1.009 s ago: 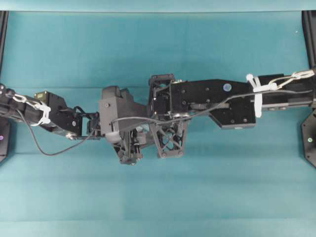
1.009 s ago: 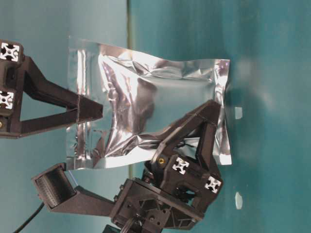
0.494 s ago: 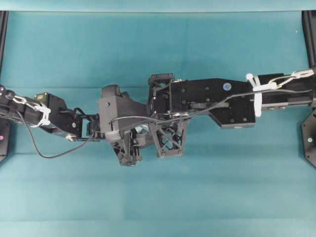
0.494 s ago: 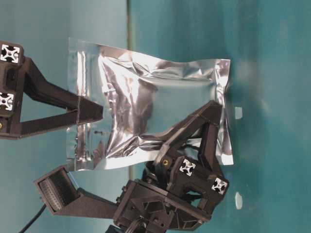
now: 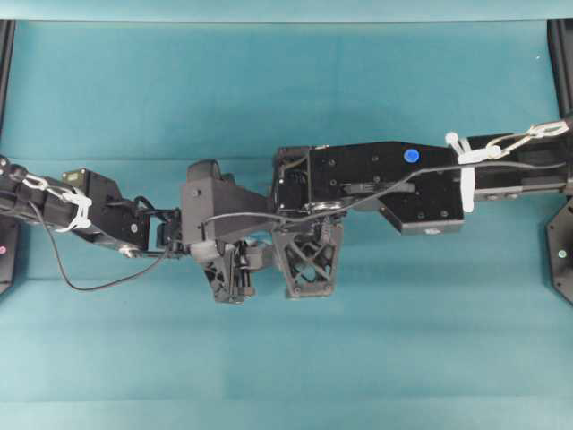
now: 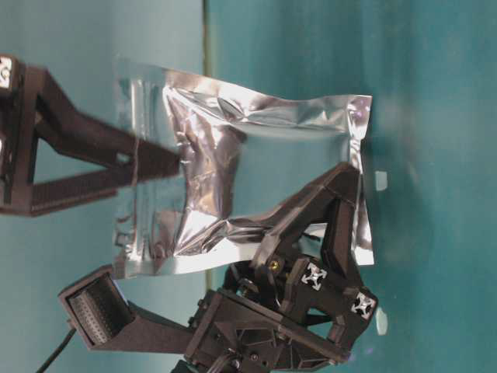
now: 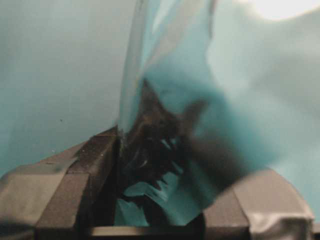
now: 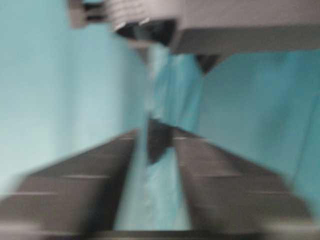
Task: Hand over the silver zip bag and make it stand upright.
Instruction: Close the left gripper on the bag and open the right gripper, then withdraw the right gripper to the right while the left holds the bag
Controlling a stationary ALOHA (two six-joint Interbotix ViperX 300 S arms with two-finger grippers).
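The silver zip bag (image 6: 256, 171) is crinkled and shiny, with its sealed far end close to the teal table (image 6: 435, 155). In the overhead view the arms hide it. My left gripper (image 7: 165, 182) is shut on the bag (image 7: 165, 75), whose foil bulges between both pads. One of its fingers (image 6: 334, 210) lies across the bag's lower corner. My right gripper (image 8: 160, 145) is open at the zip-strip end, and the bag's thin edge (image 8: 159, 100) runs through the gap between its blurred fingers (image 6: 147, 163). Both grippers meet at mid-table, the left gripper (image 5: 231, 273) beside the right gripper (image 5: 306, 264).
Two tiny white bits (image 6: 380, 180) (image 6: 380, 320) lie on the table beside the bag's end. The left arm's cable (image 5: 81, 282) loops over the cloth. Black frame posts (image 5: 562, 63) stand at the side edges.
My right gripper's jaws have parted at the zip strip and its finger has swung across the bag, blurred. The bag's zip end has crumpled slightly. My left gripper keeps hold and has shifted a little.
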